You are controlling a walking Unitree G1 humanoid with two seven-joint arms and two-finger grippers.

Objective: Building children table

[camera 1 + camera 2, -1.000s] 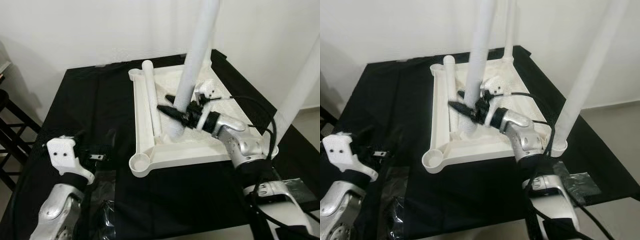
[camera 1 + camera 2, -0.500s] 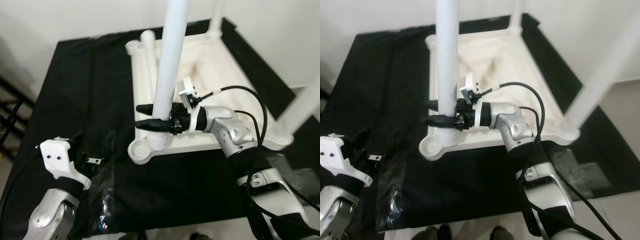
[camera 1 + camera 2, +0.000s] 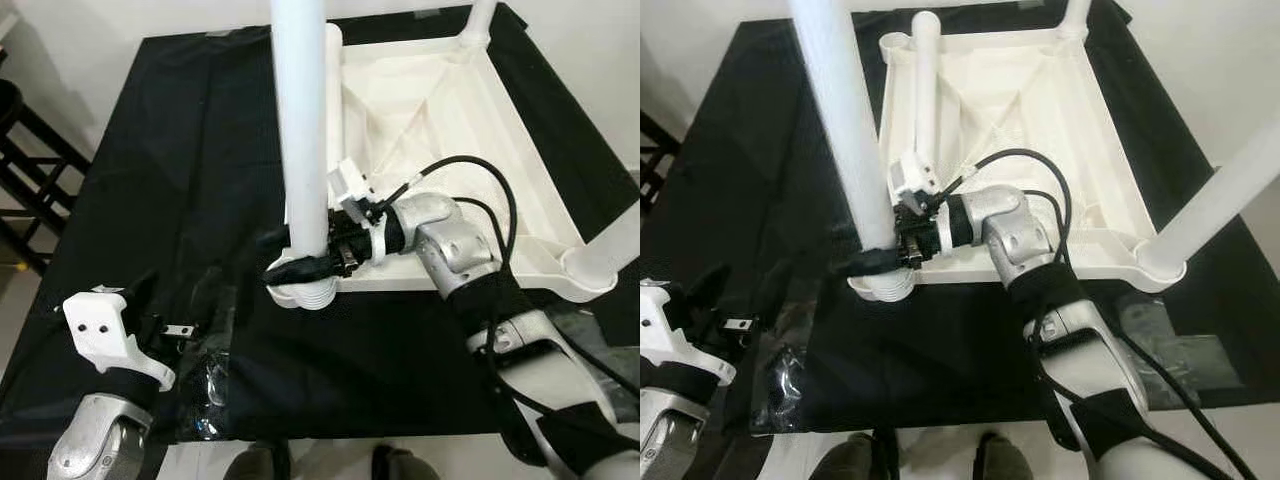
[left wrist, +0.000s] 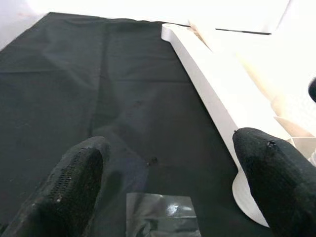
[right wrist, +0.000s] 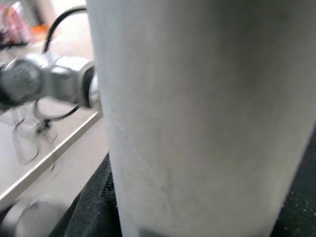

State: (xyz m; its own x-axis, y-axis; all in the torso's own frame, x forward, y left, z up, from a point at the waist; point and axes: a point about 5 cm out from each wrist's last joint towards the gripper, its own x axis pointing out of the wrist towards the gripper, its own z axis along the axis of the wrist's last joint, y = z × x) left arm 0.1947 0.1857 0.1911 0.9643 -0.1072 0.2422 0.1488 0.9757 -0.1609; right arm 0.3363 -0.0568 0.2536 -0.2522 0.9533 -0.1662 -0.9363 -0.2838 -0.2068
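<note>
**Robot sets a leg into an upturned children's table**

The right gripper (image 3: 300,262) is clamped around the lower end of a white table leg (image 3: 304,130), holding it upright over the corner socket (image 3: 303,293) at the front left corner of the upturned white tabletop (image 3: 450,120). The tabletop lies on a black cloth (image 3: 180,150) covering the work surface. Another leg (image 3: 1220,195) stands at its front right corner, and a loose leg (image 3: 926,85) lies along its left edge. The left gripper (image 4: 173,192) is down at the cloth's front left area, fingers spread wide and holding nothing, near a clear plastic bag (image 3: 208,385).
</note>
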